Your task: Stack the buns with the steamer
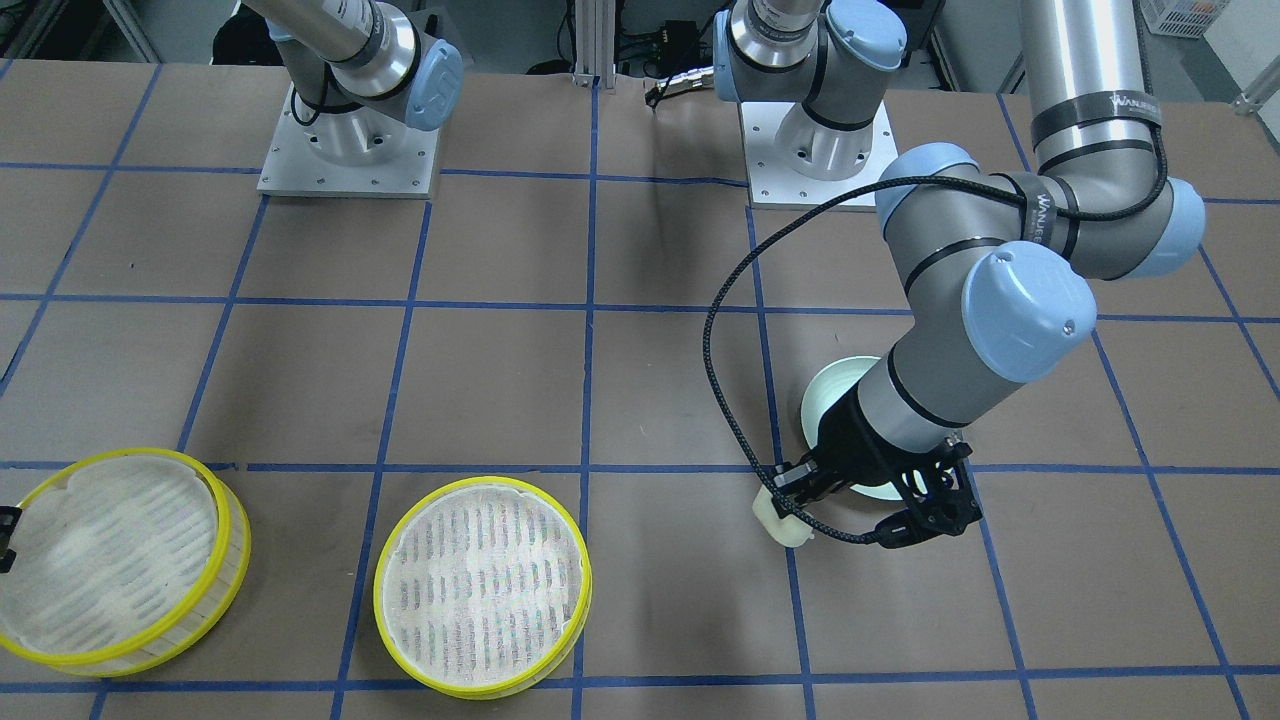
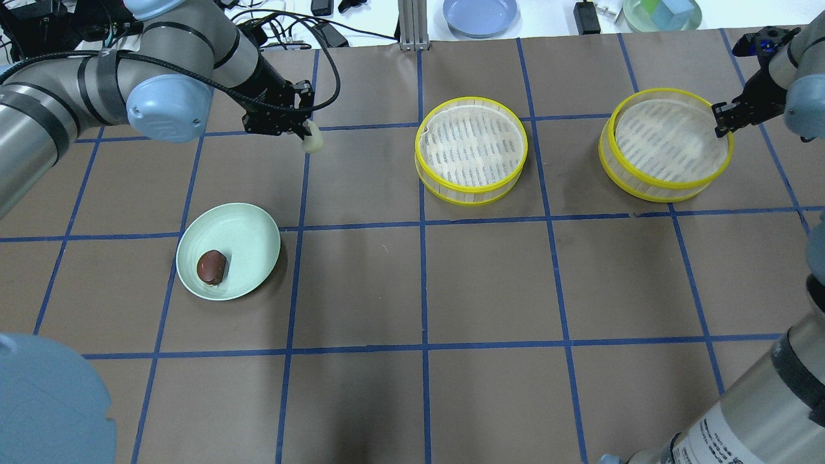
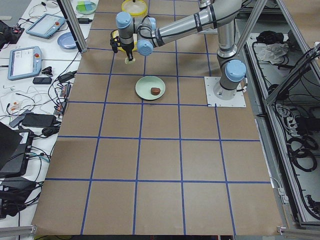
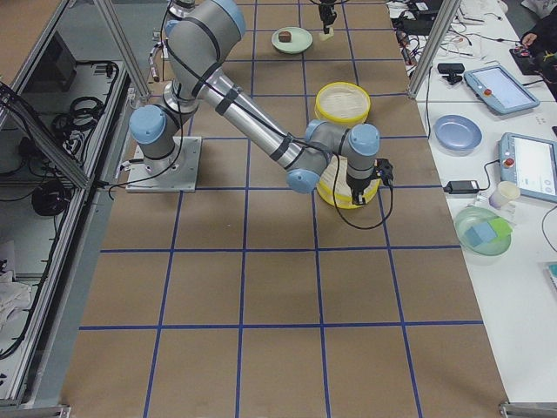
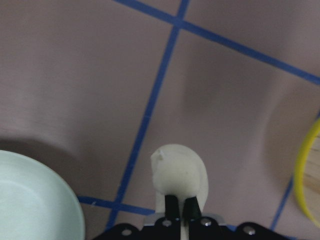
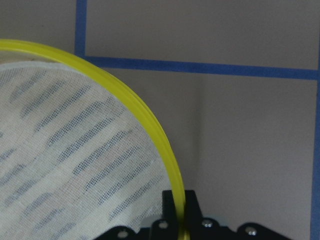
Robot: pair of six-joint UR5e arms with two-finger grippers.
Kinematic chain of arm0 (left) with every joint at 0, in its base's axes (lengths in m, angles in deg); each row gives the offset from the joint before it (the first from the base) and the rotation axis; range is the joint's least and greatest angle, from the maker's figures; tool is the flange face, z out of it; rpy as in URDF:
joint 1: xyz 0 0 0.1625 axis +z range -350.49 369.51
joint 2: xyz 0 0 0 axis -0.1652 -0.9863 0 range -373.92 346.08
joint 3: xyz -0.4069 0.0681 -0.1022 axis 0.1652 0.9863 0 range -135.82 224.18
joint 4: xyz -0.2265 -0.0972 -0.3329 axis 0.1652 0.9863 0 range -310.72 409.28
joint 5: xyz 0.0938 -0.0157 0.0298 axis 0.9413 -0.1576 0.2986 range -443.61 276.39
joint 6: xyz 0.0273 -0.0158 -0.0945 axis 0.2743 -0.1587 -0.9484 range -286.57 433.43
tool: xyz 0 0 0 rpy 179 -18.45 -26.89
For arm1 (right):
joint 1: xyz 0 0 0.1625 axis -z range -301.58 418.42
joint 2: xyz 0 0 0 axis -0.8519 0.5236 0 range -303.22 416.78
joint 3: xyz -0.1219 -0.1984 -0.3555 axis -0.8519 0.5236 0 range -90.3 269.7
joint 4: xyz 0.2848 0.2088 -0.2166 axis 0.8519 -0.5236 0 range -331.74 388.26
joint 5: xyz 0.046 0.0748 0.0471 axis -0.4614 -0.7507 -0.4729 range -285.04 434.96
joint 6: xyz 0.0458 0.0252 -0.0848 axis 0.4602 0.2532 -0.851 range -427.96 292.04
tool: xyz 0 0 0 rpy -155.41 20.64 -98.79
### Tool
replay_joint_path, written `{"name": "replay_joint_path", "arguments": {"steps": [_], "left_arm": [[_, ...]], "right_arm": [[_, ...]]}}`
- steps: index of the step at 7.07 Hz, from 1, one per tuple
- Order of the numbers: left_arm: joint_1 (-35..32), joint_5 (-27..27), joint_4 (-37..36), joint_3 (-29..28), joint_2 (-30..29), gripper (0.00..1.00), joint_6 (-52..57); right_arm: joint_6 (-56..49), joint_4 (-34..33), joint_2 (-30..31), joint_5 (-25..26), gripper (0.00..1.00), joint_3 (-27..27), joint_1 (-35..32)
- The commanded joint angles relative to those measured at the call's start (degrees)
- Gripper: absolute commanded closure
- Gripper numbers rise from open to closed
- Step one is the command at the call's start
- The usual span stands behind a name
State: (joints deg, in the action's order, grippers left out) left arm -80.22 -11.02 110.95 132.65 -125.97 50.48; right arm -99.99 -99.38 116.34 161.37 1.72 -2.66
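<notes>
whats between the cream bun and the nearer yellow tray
Overhead view: only bare brown table and blue tape lines between cream bun and yellow-rimmed tray.

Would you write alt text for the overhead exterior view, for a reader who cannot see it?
The left gripper holds the cream bun above the table, beyond a green plate bearing the brown bun. The right gripper pinches the rim of one steamer tray; the other tray stands free beside it.

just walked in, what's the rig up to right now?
The left gripper holds the cream bun away from the green plate, short of the middle tray. The brown bun lies on the plate. The right gripper pinches the rim of the end tray. Both trays are empty.
</notes>
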Motion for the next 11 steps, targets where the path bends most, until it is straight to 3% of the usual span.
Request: {"name": "replay_joint_path", "arguments": {"steps": [1,3,5,6,7,8,11], "left_arm": [[-6.3,-8.3,-10.1,-0.6,-2.9,1.0,-7.0],[-9.0,-14.6,-19.6,-0.8,-8.0,1.0,-8.5],[-10.7,-14.8,-21.9,-0.9,-11.9,0.95,-8.6],[-11.3,-14.8,-22.1,-0.9,-13.2,0.7,-8.6],[-12.0,-14.2,-22.2,-1.4,-13.8,0.1,-8.8],[-12.2,-13.9,-22.2,-2.4,-13.8,0.0,-9.7],[-12.4,-14.0,-22.0,-3.0,-13.6,0.0,-9.9]], "right_arm": [[1.6,3.7,3.9,0.2,0.95,0.0,-0.2],[5.8,7.4,5.7,0.3,1.0,0.0,-0.7],[9.3,8.0,8.1,4.4,1.0,0.0,-4.2],[10.4,8.5,8.7,5.6,1.0,0.0,-6.4],[11.3,7.9,8.7,5.6,1.0,0.0,-7.3],[12.1,8.2,8.8,5.4,1.0,-0.1,-7.4],[14.6,8.2,9.3,5.6,1.0,-0.1,-9.7]]}}
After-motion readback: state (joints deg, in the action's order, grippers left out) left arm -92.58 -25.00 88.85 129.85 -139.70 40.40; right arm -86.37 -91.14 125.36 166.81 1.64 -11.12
